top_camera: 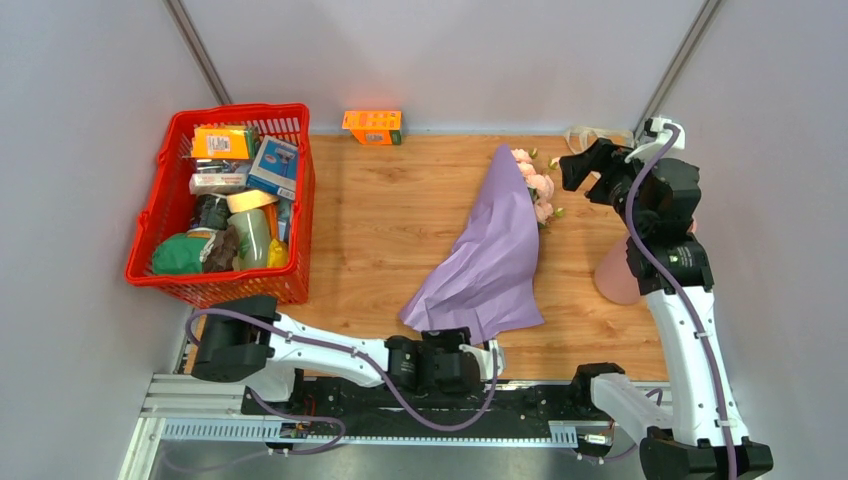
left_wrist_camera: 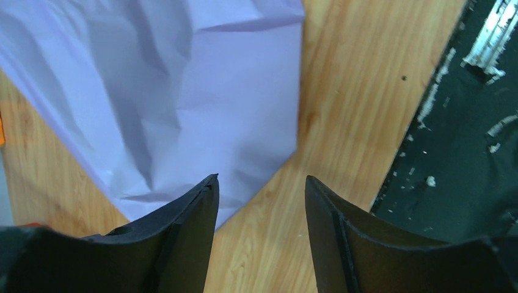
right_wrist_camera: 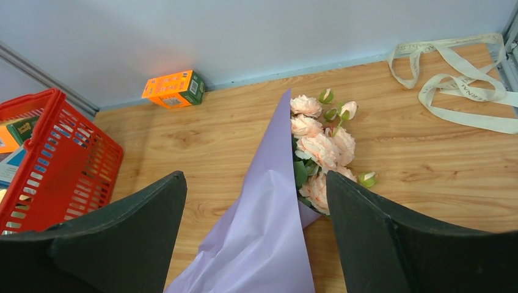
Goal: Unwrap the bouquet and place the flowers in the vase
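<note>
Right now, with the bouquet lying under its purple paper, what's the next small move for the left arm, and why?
Probably ease the left pincer forward and close it on the near corner of the paper. Its jaws stand open with that corner flat on the table just ahead, the ribbon already lies loose by the far wall, and the paper covers the stems of the roses.

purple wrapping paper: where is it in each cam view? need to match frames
Top external: purple wrapping paper at table centre, wide end near the arm bases, tip toward the back wall beside the roses.
Left wrist: fills the upper left, one corner pointing to bottom centre.
Right wrist: lower centre, roses at its right edge.
Shared landmark: wooden tabletop in all three; orange box in top and right wrist only.
</note>
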Motion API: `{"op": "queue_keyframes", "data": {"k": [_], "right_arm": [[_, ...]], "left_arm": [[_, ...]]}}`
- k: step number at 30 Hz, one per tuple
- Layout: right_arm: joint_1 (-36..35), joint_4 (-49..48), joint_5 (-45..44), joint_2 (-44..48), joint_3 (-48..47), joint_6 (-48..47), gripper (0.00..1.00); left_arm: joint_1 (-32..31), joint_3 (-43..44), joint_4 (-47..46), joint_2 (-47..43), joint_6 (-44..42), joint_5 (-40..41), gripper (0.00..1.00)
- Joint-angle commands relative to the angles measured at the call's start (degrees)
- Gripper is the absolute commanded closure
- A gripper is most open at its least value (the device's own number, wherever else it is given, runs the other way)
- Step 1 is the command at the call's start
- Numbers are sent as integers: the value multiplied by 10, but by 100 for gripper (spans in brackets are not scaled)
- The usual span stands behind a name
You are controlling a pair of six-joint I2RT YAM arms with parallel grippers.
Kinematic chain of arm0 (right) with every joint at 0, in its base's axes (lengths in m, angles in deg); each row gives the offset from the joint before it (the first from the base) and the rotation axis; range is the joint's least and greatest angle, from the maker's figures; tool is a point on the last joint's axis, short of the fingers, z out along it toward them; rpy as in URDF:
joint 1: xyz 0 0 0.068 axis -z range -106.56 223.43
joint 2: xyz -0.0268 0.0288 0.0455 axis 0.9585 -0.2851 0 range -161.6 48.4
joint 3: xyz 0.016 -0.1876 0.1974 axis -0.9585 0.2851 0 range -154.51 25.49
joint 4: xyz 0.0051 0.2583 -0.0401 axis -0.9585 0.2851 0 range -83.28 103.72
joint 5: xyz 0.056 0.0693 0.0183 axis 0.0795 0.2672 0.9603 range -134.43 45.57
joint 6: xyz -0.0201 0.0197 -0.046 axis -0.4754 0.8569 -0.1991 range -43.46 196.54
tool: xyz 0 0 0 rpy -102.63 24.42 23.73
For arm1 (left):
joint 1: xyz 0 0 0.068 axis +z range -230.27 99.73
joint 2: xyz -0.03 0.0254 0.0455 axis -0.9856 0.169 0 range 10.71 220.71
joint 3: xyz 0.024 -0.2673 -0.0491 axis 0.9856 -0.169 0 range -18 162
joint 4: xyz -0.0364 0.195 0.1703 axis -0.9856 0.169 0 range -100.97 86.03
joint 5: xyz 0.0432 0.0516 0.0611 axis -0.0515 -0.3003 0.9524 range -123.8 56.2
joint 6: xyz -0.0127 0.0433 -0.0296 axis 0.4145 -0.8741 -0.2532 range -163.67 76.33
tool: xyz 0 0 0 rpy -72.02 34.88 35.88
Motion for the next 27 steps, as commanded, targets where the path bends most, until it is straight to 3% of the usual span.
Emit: {"op": "queue_keyframes", "data": {"k": [1,12,17,20,22,24,27], "right_arm": [[1,-26,-19,1,-4,4,12],[1,-28,-42,10,-2,1,13],[1,-30,-45,10,0,1,13],[1,-31,-40,9,3,4,13],[1,-32,-37,10,6,6,13],[1,-34,-31,10,11,7,13],[1,-34,-14,12,19,13,13]], "left_arm": [[-34,26,21,26,19,10,38],[-44,29,-22,96,-5,115,41],[-43,28,-51,120,-13,164,48],[-43,28,-65,114,-11,194,81],[-36,27,-77,98,-7,202,92],[-11,31,-75,70,19,199,100],[41,29,-69,27,75,167,100]]}}
